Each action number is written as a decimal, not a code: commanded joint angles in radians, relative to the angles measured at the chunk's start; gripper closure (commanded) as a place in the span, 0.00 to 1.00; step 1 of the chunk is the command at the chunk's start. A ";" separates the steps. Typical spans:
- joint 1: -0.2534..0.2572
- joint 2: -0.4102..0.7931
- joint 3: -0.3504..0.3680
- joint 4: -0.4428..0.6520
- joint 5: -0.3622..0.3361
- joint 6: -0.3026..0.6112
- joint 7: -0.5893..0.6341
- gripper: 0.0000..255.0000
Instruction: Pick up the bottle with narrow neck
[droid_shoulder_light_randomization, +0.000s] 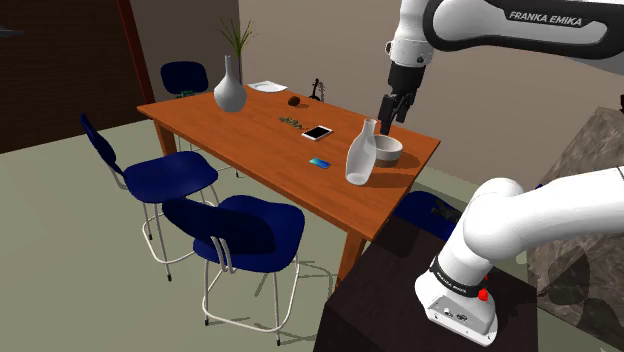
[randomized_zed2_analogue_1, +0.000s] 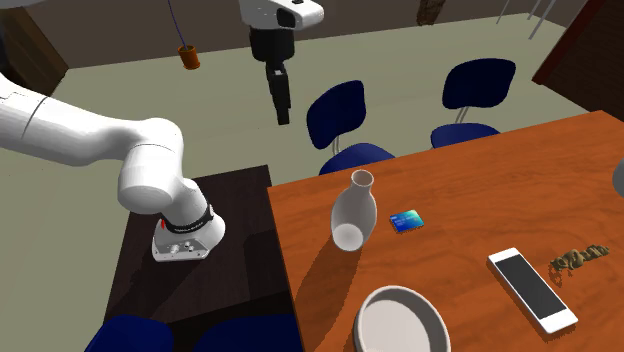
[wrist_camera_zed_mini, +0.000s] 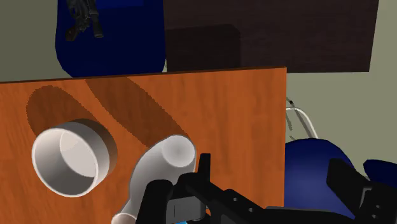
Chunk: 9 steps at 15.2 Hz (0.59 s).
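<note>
A pale grey bottle with a narrow neck (droid_shoulder_light_randomization: 361, 155) stands upright near the table's near end, next to a white bowl (droid_shoulder_light_randomization: 388, 150). In the second exterior view the bottle (randomized_zed2_analogue_1: 352, 212) is close to the table's left edge. My black gripper (droid_shoulder_light_randomization: 393, 112) hangs well above the bottle and bowl, open and holding nothing; it appears again in the second exterior view (randomized_zed2_analogue_1: 282, 108). In the wrist view the bottle (wrist_camera_zed_mini: 159, 162) lies beside the left finger, not between the fingers, and the gripper (wrist_camera_zed_mini: 273, 181) looks down past the table edge.
The wooden table (droid_shoulder_light_randomization: 260, 150) also carries a white phone (droid_shoulder_light_randomization: 317, 132), a blue card (droid_shoulder_light_randomization: 319, 162), a grey vase with a plant (droid_shoulder_light_randomization: 229, 90) and small items at the far end. Blue chairs (droid_shoulder_light_randomization: 240, 232) stand along the table's sides. The dark stand (randomized_zed2_analogue_1: 190, 280) abuts the table.
</note>
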 joint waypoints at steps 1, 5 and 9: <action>0.000 0.000 0.000 0.000 0.000 0.000 0.000 0.00; -0.020 0.106 -0.085 0.038 -0.026 0.076 -0.078 0.00; -0.033 0.227 -0.166 0.097 -0.035 0.143 -0.157 0.00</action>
